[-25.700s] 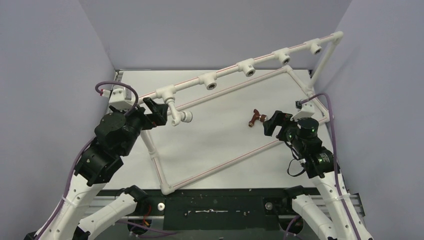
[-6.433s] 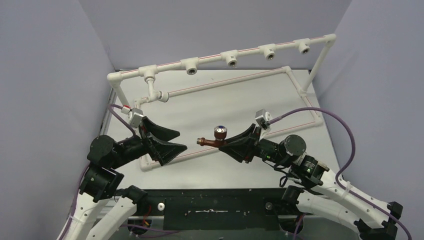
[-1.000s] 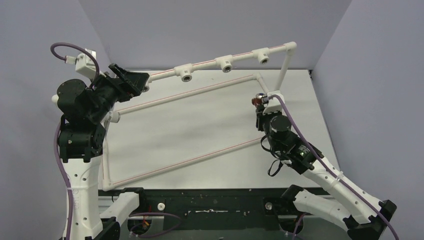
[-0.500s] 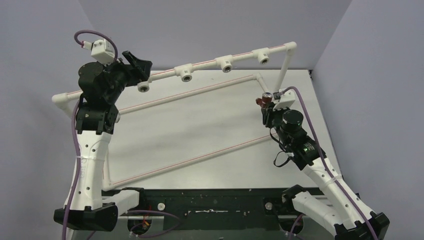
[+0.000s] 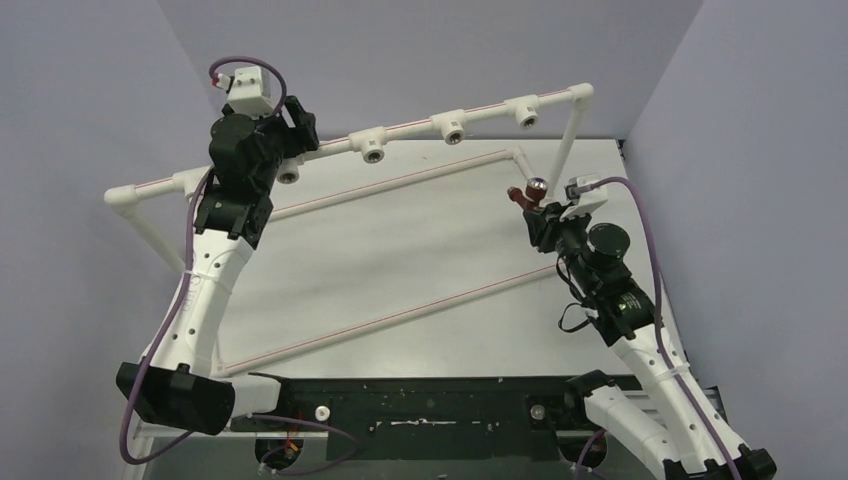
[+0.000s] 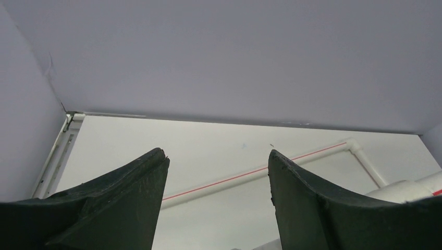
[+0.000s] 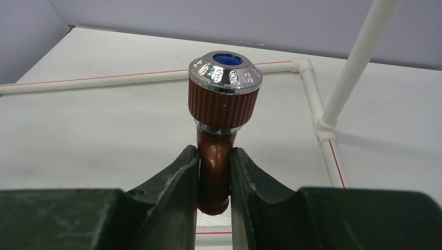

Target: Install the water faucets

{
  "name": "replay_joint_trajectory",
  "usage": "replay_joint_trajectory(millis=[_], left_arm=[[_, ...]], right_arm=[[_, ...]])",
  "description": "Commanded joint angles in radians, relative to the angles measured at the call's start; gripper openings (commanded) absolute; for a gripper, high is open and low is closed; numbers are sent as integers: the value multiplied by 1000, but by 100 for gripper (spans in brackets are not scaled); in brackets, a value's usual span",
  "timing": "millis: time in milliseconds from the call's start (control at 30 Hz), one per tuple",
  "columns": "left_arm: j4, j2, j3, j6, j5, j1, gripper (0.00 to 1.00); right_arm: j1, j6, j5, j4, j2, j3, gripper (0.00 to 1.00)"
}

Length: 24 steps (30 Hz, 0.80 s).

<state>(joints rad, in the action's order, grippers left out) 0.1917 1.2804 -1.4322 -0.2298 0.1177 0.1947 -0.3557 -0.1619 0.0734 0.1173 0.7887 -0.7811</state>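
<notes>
A dark reddish-brown water faucet (image 7: 225, 88) with a silvery, blue-centred knob stands upright in my right gripper (image 7: 215, 156), which is shut on its stem. From above, that faucet (image 5: 535, 187) hangs over the table's right side, close to the frame's right upright (image 5: 566, 140). My left gripper (image 5: 302, 128) is raised at the white pipe frame's top rail (image 5: 410, 128), beside a tee socket (image 5: 288, 175). Its fingers (image 6: 140, 182) stand apart and nothing shows between them.
The top rail carries three more tee sockets (image 5: 372, 152), (image 5: 453, 130), (image 5: 524, 115) that face forward. The frame's red-striped base pipes (image 5: 400, 312) lie across the table. Purple walls close in on three sides. My left arm crosses the frame's left part.
My left arm has swung to the right along the top rail. The right gripper has carried the brown faucet slightly right and farther back. The pipe frame has shifted left.
</notes>
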Motion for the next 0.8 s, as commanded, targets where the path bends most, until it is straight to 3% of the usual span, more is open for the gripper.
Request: replay_joint_trajectory(millis=[0, 233, 767], left_arm=[[-97, 31, 40, 62, 59, 12, 67], [-242, 48, 139, 127, 128, 36, 68], [-269, 127, 149, 159, 191, 65, 69]], right_arm=[[28, -5, 40, -110, 4, 9, 0], [34, -35, 48, -143, -10, 21, 0], [37, -44, 23, -139, -15, -34, 0]])
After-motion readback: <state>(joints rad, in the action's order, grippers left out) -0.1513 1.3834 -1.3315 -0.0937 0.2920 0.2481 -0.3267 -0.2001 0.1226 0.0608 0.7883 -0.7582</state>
